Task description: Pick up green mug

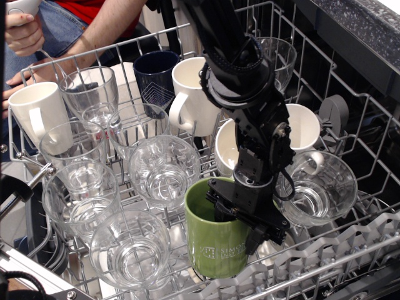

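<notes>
The green mug (212,250) stands upright in the front row of the dishwasher rack (325,259), its white logo text facing the camera. Its handle is hidden behind the gripper. My gripper (239,224) comes down from above onto the mug's right rim. One finger is inside the mug and the other is outside its right wall. The jaws look closed on that wall. The mug's base is still down among the rack wires.
Clear glasses (128,247) (164,169) (310,187) crowd the mug on the left, behind and on the right. White mugs (194,94) (37,109) (300,128) and a dark navy mug (153,75) stand farther back. A person's hand (22,31) is at the top left.
</notes>
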### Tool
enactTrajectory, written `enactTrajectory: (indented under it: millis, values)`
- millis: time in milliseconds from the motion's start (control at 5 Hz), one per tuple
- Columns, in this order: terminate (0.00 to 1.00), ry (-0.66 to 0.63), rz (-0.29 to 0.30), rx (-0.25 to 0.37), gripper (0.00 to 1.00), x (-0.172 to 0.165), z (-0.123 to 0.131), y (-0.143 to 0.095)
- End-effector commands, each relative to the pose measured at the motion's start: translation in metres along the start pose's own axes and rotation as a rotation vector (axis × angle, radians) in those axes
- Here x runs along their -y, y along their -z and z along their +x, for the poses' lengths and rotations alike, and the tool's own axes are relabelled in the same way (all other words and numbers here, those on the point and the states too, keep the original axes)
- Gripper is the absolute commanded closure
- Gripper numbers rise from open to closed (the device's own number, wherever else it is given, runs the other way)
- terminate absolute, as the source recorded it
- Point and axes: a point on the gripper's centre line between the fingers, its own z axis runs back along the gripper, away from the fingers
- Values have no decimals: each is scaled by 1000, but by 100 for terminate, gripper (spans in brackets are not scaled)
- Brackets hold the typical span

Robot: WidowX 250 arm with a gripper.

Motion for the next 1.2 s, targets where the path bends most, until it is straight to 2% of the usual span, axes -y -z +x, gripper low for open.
enactTrajectory:
  millis: [0,200,400,600,800,1000]
  values:
    - [0,-16,17,41,100,1,5,-8]
    - [0,-23,20,45,100,1,5,-8]
    - [0,-19,-11,129,100,2,9,-9]
    - [0,-19,-42,169,100,-2,3,-59]
    - [0,27,-16,197,100,-6,-1,-106]
    - [0,31,12,232,100,-10,-3,-143]
